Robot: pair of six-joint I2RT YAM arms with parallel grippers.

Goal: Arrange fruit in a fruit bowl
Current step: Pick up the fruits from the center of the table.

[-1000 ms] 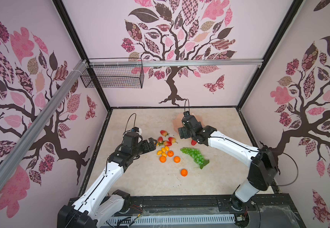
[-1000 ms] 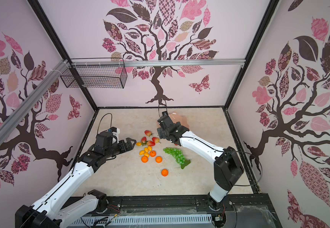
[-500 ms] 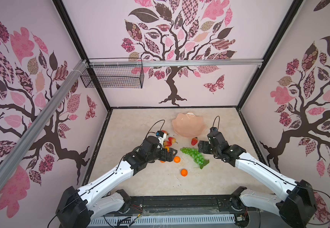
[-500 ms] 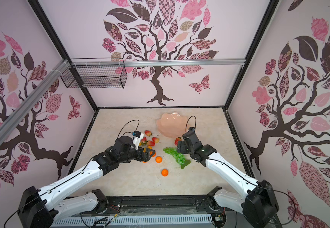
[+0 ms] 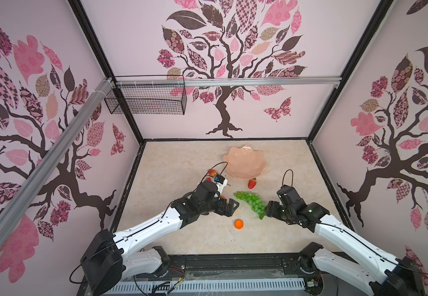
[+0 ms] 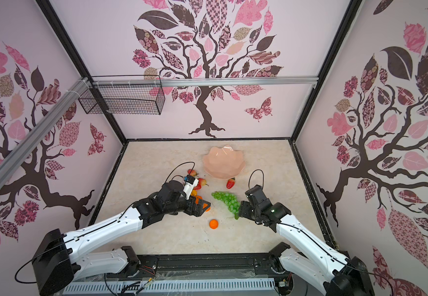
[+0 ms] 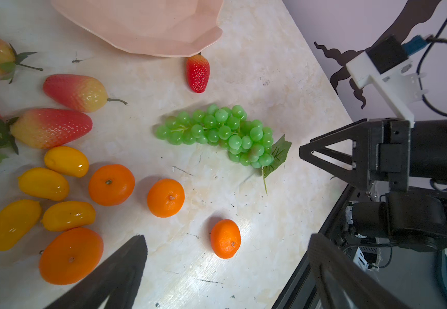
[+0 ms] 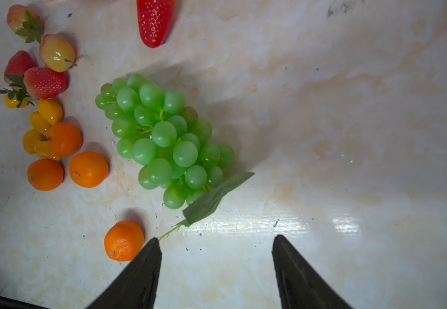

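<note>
Fruit (image 7: 164,198) is lying loose on a pale, marble-patterned tabletop (image 5: 182,164) that is showing small dark scuffs and a patch of glare. The fruit bowl (image 5: 244,162), a shallow peach-pink dish with a wavy rim, is sitting toward the back of the table, right of centre. One red strawberry (image 5: 252,183) is lying right at its near rim. A green grape bunch (image 5: 250,202) with a leaf is lying nearer the front, a lone tangerine (image 5: 238,224) apart in front of it. More strawberries (image 7: 51,127), tangerines (image 7: 111,184) and yellow oval tomatoes (image 7: 66,160) are clustering left of the grapes. The left gripper (image 5: 232,207) is hovering beside the grapes with fingers spread wide, gripping nothing. The right gripper (image 8: 215,239) is pointing at the leaf end, fingers apart, nothing between them. Pink walls (image 5: 177,123) printed with dark trees are enclosing three sides; a black wire basket (image 5: 147,100) is hanging from a metal rail (image 5: 259,81) at the back left.
</note>
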